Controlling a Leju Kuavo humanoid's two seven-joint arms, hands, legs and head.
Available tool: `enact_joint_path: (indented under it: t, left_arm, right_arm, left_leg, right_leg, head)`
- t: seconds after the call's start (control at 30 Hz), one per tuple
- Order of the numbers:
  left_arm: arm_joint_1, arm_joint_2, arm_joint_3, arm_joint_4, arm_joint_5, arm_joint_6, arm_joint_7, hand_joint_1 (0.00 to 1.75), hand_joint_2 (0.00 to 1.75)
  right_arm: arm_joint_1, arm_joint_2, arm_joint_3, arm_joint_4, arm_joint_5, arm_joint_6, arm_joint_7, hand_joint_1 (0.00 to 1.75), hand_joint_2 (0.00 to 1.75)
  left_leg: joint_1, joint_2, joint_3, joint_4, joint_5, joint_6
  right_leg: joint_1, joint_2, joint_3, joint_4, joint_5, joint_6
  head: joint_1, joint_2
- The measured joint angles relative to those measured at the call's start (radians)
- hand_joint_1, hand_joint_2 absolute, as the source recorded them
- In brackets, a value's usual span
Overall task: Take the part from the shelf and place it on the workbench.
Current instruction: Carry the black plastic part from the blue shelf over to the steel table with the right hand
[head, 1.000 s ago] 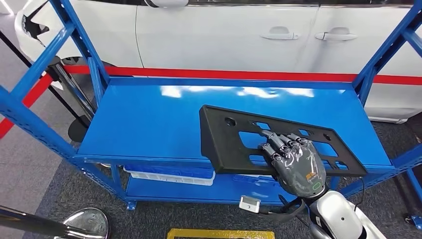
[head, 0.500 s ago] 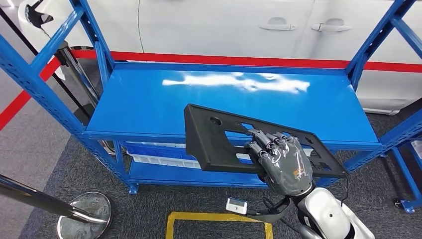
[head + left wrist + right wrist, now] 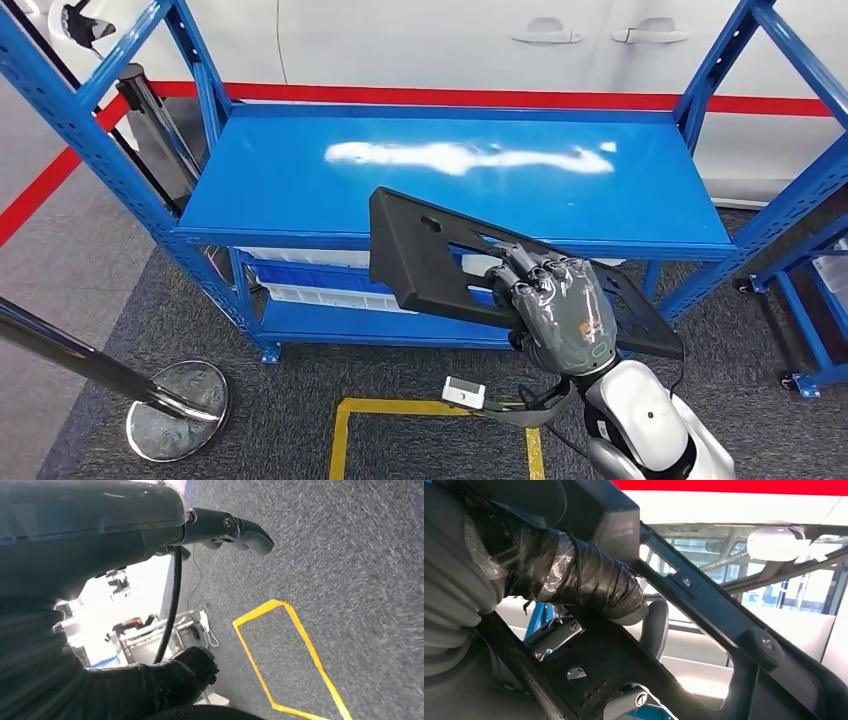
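Off the shelf (image 3: 300,190) edge, right hand (image 3: 560,315) gripping part (image 3: 420,255) — airborne

One black perforated part (image 3: 440,262), held clear of the shelf. One blue steel shelf rack (image 3: 300,190) centre, with two visible tiers; part of a second blue rack (image 3: 810,330) at far right. Several white and blue bins on the lower tier. One chrome stanchion base (image 3: 178,410) near left. One yellow floor outline (image 3: 345,440). Two car door handles (image 3: 545,34). One robot hand (image 3: 558,315) in head view.
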Motion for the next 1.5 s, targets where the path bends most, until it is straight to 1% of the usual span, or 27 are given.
enact_joint_path:
  t: [0.1,0.13,0.2,0.27,0.3,0.33,0.37,0.43,0.5,0.53,0.6,0.67,0.77,0.8,0.83,0.87,0.93,1.0,1.03,1.1,1.17,1.23,1.3,1.33,1.4,1.43,1.5]
  left_arm:
    - [-0.002,0.0,0.001,0.001,-0.009,-0.002,-0.002,0.0,1.75]
    - [-0.004,0.0,0.002,0.003,-0.014,-0.002,-0.004,0.0,1.75]
    - [-0.009,0.0,0.005,0.007,-0.025,-0.002,-0.011,0.0,1.75]
    - [-0.015,0.0,0.01,0.011,-0.035,-0.002,-0.02,0.0,1.75]
    - [-0.017,0.0,0.012,0.014,-0.038,-0.002,-0.024,0.0,1.75]
    - [-0.019,0.0,0.015,0.016,-0.041,-0.002,-0.027,0.0,1.75]
    - [-0.021,0.0,0.018,0.019,-0.043,-0.002,-0.031,0.0,1.75]
    - [-0.026,0.0,0.024,0.025,-0.047,-0.002,-0.036,0.0,1.75]
    - [-0.031,-0.001,0.026,0.029,-0.048,-0.001,-0.038,0.0,1.75]
    - [-0.032,-0.001,0.027,0.031,-0.048,0.0,-0.038,0.0,1.75]
    - [-0.033,-0.001,0.028,0.035,-0.047,0.002,-0.038,0.0,1.75]
    - [-0.033,-0.001,0.032,0.039,-0.047,0.004,-0.037,0.0,1.75]
    - [-0.033,-0.001,0.034,0.043,-0.046,0.004,-0.037,0.0,1.75]
    - [-0.033,0.0,0.035,0.044,-0.045,0.004,-0.037,0.0,1.75]
    - [-0.034,0.0,0.035,0.045,-0.044,0.004,-0.037,0.0,1.75]
    - [-0.034,0.0,0.035,0.045,-0.043,0.004,-0.037,0.0,1.75]
    - [-0.036,0.001,0.035,0.045,-0.042,0.004,-0.037,0.0,1.75]
    - [-0.038,0.001,0.035,0.046,-0.043,0.004,-0.037,0.0,1.75]
    - [-0.04,0.001,0.036,0.047,-0.044,0.004,-0.038,0.0,1.75]
    - [-0.042,0.001,0.039,0.049,-0.047,0.005,-0.04,0.0,1.75]
    - [-0.042,0.001,0.042,0.052,-0.048,0.005,-0.04,0.0,1.75]
    - [-0.043,0.0,0.044,0.054,-0.049,0.005,-0.04,0.0,1.75]
    - [-0.045,0.0,0.045,0.056,-0.048,0.006,-0.04,0.0,1.75]
    - [-0.045,0.0,0.046,0.057,-0.048,0.006,-0.04,0.0,1.75]
    - [-0.045,0.0,0.047,0.059,-0.046,0.006,-0.041,0.0,1.75]
    - [-0.045,0.0,0.047,0.059,-0.046,0.006,-0.041,0.0,1.75]
    - [-0.047,-0.001,0.048,0.06,-0.045,0.006,-0.041,0.0,1.75]
  right_arm:
    - [-0.005,0.001,0.0,0.006,-0.005,0.007,0.001,1.75,1.75]
    - [-0.007,0.002,0.0,0.009,-0.008,0.01,0.001,1.75,1.75]
    - [-0.01,0.006,0.0,0.017,-0.013,0.017,0.001,1.75,1.75]
    - [-0.013,0.009,0.0,0.025,-0.014,0.025,0.001,1.75,1.75]
    - [-0.013,0.01,0.0,0.03,-0.014,0.028,0.001,1.75,1.75]
    - [-0.015,0.011,0.0,0.035,-0.015,0.03,0.001,1.75,1.75]
    - [-0.016,0.013,0.0,0.04,-0.016,0.032,0.001,1.75,1.75]
    - [-0.023,0.017,0.0,0.047,-0.02,0.035,0.001,1.75,1.75]
    - [-0.031,0.02,0.0,0.049,-0.024,0.036,0.003,1.75,1.75]
    - [-0.034,0.022,0.0,0.049,-0.026,0.037,0.004,1.75,1.75]
    - [-0.037,0.024,0.0,0.051,-0.027,0.039,0.005,1.75,1.75]
    - [-0.04,0.029,0.0,0.054,-0.027,0.041,0.005,1.75,1.75]
    - [-0.041,0.034,0.0,0.058,-0.027,0.042,0.007,1.75,1.75]
    - [-0.04,0.035,0.0,0.059,-0.027,0.042,0.007,1.75,1.75]
    - [-0.04,0.035,0.0,0.061,-0.027,0.042,0.007,1.75,1.75]
    - [-0.04,0.035,0.0,0.063,-0.027,0.041,0.007,1.75,1.75]
    - [-0.041,0.035,0.0,0.064,-0.027,0.041,0.007,1.75,1.75]
    - [-0.041,0.034,0.0,0.065,-0.027,0.04,0.007,1.75,1.75]
    - [-0.042,0.034,0.0,0.065,-0.027,0.039,0.007,1.75,1.75]
    - [-0.043,0.033,0.0,0.067,-0.027,0.039,0.006,1.75,1.75]
    - [-0.042,0.033,0.0,0.072,-0.028,0.038,0.005,1.75,1.75]
    - [-0.04,0.032,0.0,0.076,-0.028,0.037,0.004,1.75,1.75]
    - [-0.039,0.03,0.0,0.081,-0.028,0.037,0.004,1.75,1.75]
    - [-0.038,0.03,0.0,0.084,-0.028,0.036,0.004,1.75,1.75]
    - [-0.038,0.03,0.0,0.089,-0.028,0.036,0.003,1.75,1.75]
    - [-0.039,0.03,0.0,0.09,-0.028,0.036,0.002,1.75,1.75]
    - [-0.043,0.03,0.0,0.091,-0.028,0.036,0.001,1.75,1.75]
  left_leg:
    - [-0.004,0.0,0.008,-0.043,0.001,0.011]
    - [-0.003,0.003,0.001,-0.046,0.013,0.019]
    - [0.001,0.01,-0.024,-0.051,0.04,0.035]
    - [-0.001,0.012,-0.056,-0.049,0.065,0.042]
    - [-0.002,0.013,-0.074,-0.047,0.078,0.041]
    - [-0.003,0.013,-0.094,-0.043,0.091,0.04]
    - [-0.003,0.014,-0.114,-0.038,0.103,0.038]
    - [-0.004,0.014,-0.149,-0.027,0.123,0.032]
    - [-0.006,0.014,-0.167,-0.019,0.141,0.022]
    - [-0.006,0.014,-0.17,-0.018,0.15,0.016]
    - [-0.005,0.013,-0.173,-0.024,0.169,0.004]
    - [-0.003,0.008,-0.189,-0.005,0.139,-0.007]
    - [0.002,0.005,-0.225,0.146,-0.017,-0.023]
    - [0.004,0.005,-0.23,0.206,-0.043,-0.028]
    - [0.005,0.006,-0.227,0.247,-0.038,-0.031]
    - [0.007,0.007,-0.21,0.26,-0.013,-0.034]
    - [0.011,0.024,-0.13,0.191,0.041,-0.037]
    - [0.007,0.059,-0.025,0.047,0.026,-0.033]
    - [0.004,0.068,0.006,-0.006,0.007,-0.028]
    - [-0.001,0.056,0.013,-0.044,-0.005,-0.012]
    - [0.0,0.039,-0.006,-0.048,0.014,0.005]
    - [0.0,0.025,-0.029,-0.049,0.038,0.022]
    - [-0.006,0.006,-0.059,-0.044,0.061,0.031]
    - [-0.008,-0.005,-0.076,-0.041,0.072,0.032]
    - [-0.012,-0.029,-0.11,-0.033,0.093,0.031]
    - [-0.012,-0.041,-0.124,-0.03,0.102,0.029]
    - [-0.014,-0.063,-0.145,-0.027,0.122,0.023]
  right_leg:
    - [-0.002,0.001,-0.005,-0.003,0.021,0.019]
    - [-0.003,0.003,-0.01,0.004,0.009,0.025]
    - [-0.006,0.007,-0.034,0.069,-0.07,0.032]
    - [-0.007,0.008,-0.062,0.187,-0.165,0.037]
    - [-0.007,0.009,-0.067,0.238,-0.183,0.039]
    - [-0.008,0.009,-0.059,0.266,-0.174,0.041]
    - [-0.008,0.008,-0.036,0.262,-0.147,0.04]
    - [-0.006,0.008,0.06,0.163,-0.102,0.033]
    - [0.0,0.007,0.16,0.023,-0.121,0.023]
    - [0.004,0.007,0.184,-0.019,-0.136,0.017]
    - [0.005,0.005,0.178,-0.04,-0.13,0.005]
    - [0.0,-0.001,0.156,-0.045,-0.104,-0.012]
    - [-0.002,-0.016,0.109,-0.046,-0.064,-0.026]
    - [-0.001,-0.022,0.093,-0.044,-0.053,-0.025]
    - [-0.001,-0.03,0.078,-0.042,-0.042,-0.024]
    - [-0.002,-0.039,0.062,-0.037,-0.032,-0.022]
    - [-0.003,-0.056,0.033,-0.023,-0.017,-0.014]
    - [0.0,-0.074,0.014,-0.007,-0.008,-0.004]
    - [0.001,-0.083,0.009,-0.002,-0.003,0.001]
    - [0.001,-0.103,0.004,0.0,0.009,0.014]
    - [-0.004,-0.076,-0.006,0.017,-0.017,0.028]
    - [-0.007,-0.019,-0.03,0.096,-0.107,0.034]
    - [-0.005,0.006,-0.054,0.212,-0.186,0.03]
    - [-0.003,0.008,-0.055,0.25,-0.193,0.027]
    - [0.001,0.013,-0.011,0.231,-0.15,0.017]
    - [0.002,0.026,0.034,0.173,-0.123,0.009]
    - [0.005,0.062,0.12,0.038,-0.108,-0.004]
  head:
    - [0.001,0.0]
    - [0.001,0.0]
    - [0.002,0.0]
    - [0.002,0.0]
    - [0.002,0.0]
    - [0.002,0.0]
    - [0.002,0.0]
    - [0.001,0.0]
    - [0.001,0.0]
    - [0.001,0.0]
    - [0.002,0.0]
    - [0.002,0.0]
    - [0.0,0.0]
    - [0.0,0.0]
    - [0.0,0.0]
    - [0.0,0.0]
    - [-0.001,0.0]
    - [0.0,0.0]
    - [0.0,0.0]
    - [0.001,0.0]
    - [0.001,0.0]
    - [0.001,0.0]
    - [0.001,0.0]
    - [0.001,0.0]
    - [0.001,0.0]
    - [0.001,0.0]
    - [0.0,0.0]
